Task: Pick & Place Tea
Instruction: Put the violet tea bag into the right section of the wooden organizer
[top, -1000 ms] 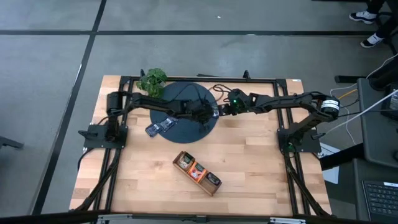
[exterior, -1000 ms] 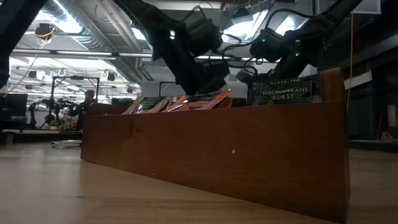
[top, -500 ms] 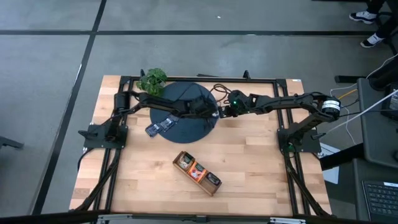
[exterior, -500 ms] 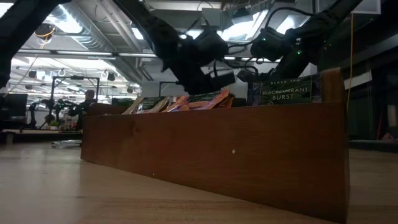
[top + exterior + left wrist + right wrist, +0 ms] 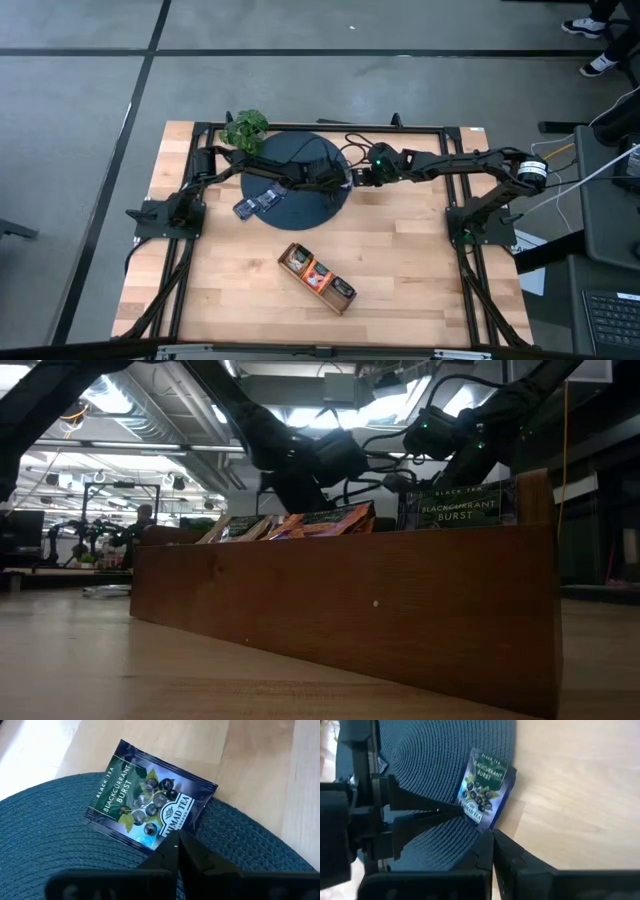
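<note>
While mat (image 5: 298, 180) holds most things, blue tea bag (image 5: 150, 802) lies flat on mat's rim, one corner hanging over onto table (image 5: 400, 260). Printed words run along bag's short side, slanting across rim. Looks light, thin, bendy, slippery: best pinched at hanging corner. Left claw (image 5: 178, 844) pressed together, tips at bag's edge. Right claw (image 5: 490, 845) pressed together, empty, beside bag.

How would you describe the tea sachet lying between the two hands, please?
Find the dark blue round woven mat mid-table. On its right edge, overhanging the wood, lies a flat blue square sachet. Unlike the sachets at the mat's left edge, both shut hands point at it.
</note>
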